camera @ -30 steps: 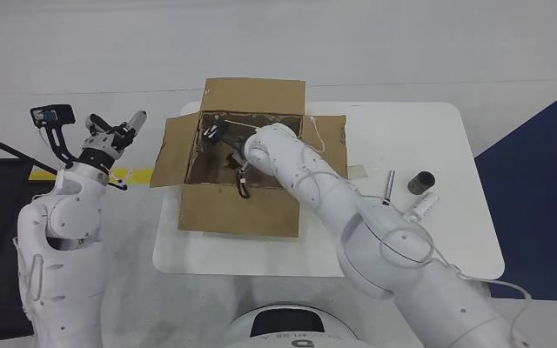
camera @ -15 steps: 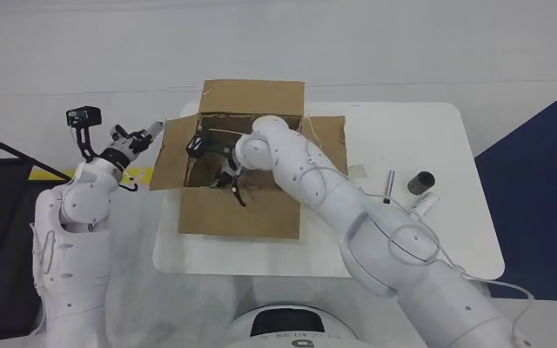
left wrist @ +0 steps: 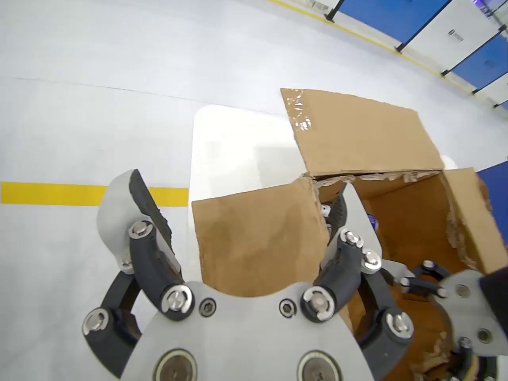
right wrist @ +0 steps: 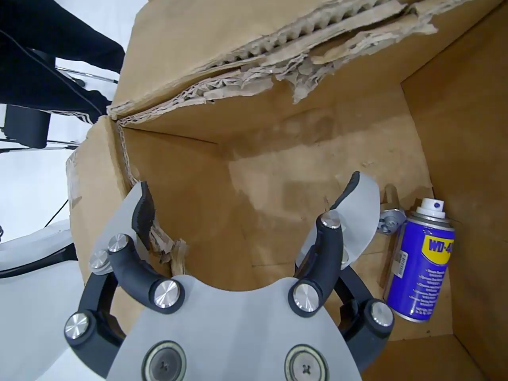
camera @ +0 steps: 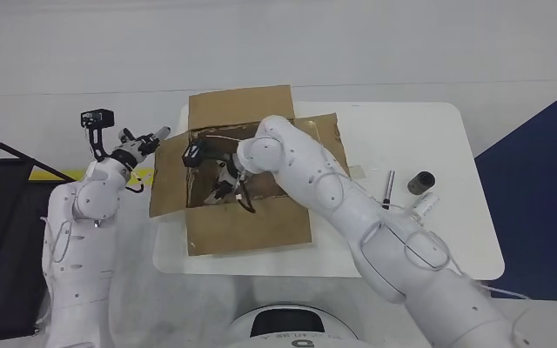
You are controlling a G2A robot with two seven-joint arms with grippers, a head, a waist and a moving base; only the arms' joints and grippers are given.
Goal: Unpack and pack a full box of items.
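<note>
The open cardboard box (camera: 248, 228) lies skewed on the left part of the white table (camera: 418, 252). My right gripper (camera: 220, 186) is down inside it, open (right wrist: 250, 200), with nothing between its fingers. On the box floor beside one finger lies a blue spray can (right wrist: 420, 263) with a white cap, and a small metal piece (right wrist: 391, 218) lies next to it. My left gripper (camera: 157, 136) is at the box's left side, open (left wrist: 238, 204), its fingers by the outer edge of the folded-out left flap (left wrist: 258, 239). The box's corners are torn.
On the table to the right of the box lie a slim metal tool (camera: 389, 186), a dark cylinder (camera: 421, 182) and a white bottle (camera: 424, 205). The table's left edge runs close under the box. The floor has a yellow line (left wrist: 47, 193).
The box has turned and slid a little toward me. My left gripper has come in from the left to the box's side flap. My right gripper has moved leftward inside the box.
</note>
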